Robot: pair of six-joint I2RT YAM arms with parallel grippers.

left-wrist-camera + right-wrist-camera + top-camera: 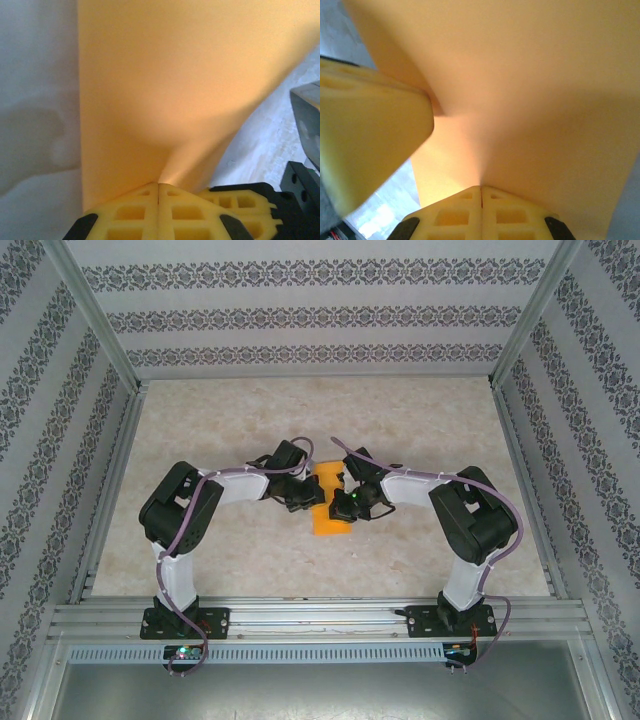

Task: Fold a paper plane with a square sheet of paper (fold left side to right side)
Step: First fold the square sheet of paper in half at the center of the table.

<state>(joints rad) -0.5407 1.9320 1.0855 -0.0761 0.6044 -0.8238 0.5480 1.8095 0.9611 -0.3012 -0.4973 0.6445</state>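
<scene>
The orange square sheet of paper [328,522] sits at the middle of the table, bent upward between the two arms. My left gripper [303,499] is shut on its left side, and in the left wrist view the paper [175,85] rises straight from the closed fingertips of that gripper [158,186]. My right gripper [349,504] is shut on the right side; the sheet [530,90] puckers at this gripper's closed tips [481,189]. Both grippers nearly touch. Much of the sheet lies hidden under them from above.
The beige marbled tabletop [220,430] is walled by patterned panels [300,310] on three sides, with a metal rail [320,618] along the near edge. A yellow finger [370,135] of the left gripper crowds the right wrist view.
</scene>
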